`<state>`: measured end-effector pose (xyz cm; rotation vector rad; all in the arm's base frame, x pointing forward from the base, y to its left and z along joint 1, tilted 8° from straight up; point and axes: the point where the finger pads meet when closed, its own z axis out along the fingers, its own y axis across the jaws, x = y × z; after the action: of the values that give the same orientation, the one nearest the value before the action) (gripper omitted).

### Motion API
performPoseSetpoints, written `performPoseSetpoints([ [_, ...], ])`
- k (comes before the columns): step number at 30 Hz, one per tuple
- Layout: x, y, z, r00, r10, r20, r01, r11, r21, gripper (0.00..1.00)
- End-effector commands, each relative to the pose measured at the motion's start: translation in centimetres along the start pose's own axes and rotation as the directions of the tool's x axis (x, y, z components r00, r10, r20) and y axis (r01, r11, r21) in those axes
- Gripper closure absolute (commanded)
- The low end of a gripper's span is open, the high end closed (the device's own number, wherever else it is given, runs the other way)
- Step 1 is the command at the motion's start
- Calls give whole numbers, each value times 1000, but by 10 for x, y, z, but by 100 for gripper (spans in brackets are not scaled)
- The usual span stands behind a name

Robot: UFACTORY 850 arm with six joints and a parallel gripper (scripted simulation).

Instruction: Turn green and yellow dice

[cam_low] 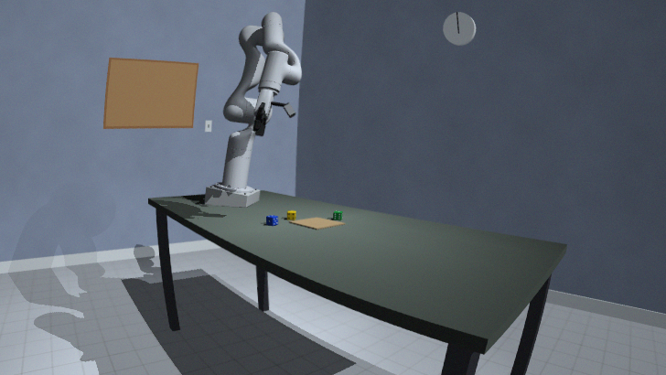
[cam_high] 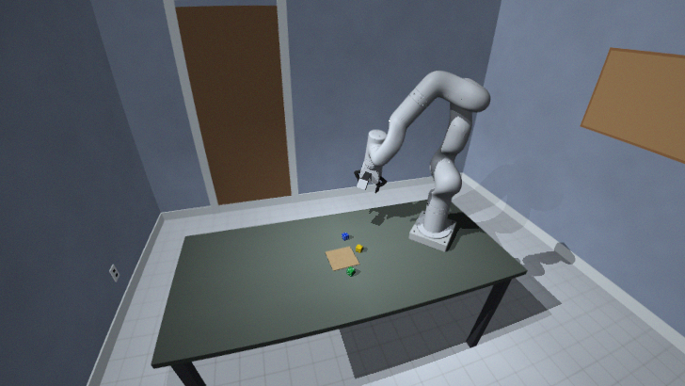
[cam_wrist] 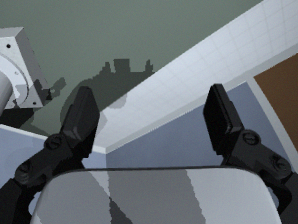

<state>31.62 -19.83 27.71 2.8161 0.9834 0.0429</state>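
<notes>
A tan square mat lies flat on the dark green table. The green die sits on the table just off one mat edge. The yellow die sits on the table close to another mat edge. The blue die sits on the table a little beyond the yellow one. No die is on the mat. My gripper is open and empty, high above the table's far side, well away from the dice. The wrist view shows no dice.
The arm's base stands on the table's end near the dice. A brown door is behind the table. A cork board and a wall clock hang on the walls.
</notes>
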Motion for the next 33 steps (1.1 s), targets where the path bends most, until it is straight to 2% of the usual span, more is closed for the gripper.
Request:
performPoseSetpoints([
  [1, 46, 32, 38, 997, 20, -73, -15, 998, 65, 0],
  [3, 46, 32, 38, 997, 20, -73, -15, 998, 65, 0],
  [4, 64, 43, 56, 995, 34, -94, -26, 996, 85, 0],
  [6, 64, 43, 56, 995, 34, -94, -26, 996, 85, 0],
  [7, 80, 53, 75, 993, 49, -111, -38, 994, 103, 0],
  [9, 80, 53, 75, 993, 49, -111, -38, 994, 103, 0],
  [10, 94, 60, 94, 990, 64, -123, -50, 992, 117, 0],
  [12, 94, 60, 94, 990, 64, -123, -50, 992, 117, 0],
  [13, 105, 66, 111, 988, 77, -132, -60, 990, 129, 0],
  [15, 105, 66, 111, 988, 77, -132, -60, 990, 129, 0],
  [17, 121, 74, 137, 985, 97, -142, -77, 987, 144, 0],
  [20, 128, 77, 149, 984, 107, -145, -85, 985, 151, 0],
  [33, 129, 77, 151, 983, 108, -145, -86, 985, 152, 0],
])
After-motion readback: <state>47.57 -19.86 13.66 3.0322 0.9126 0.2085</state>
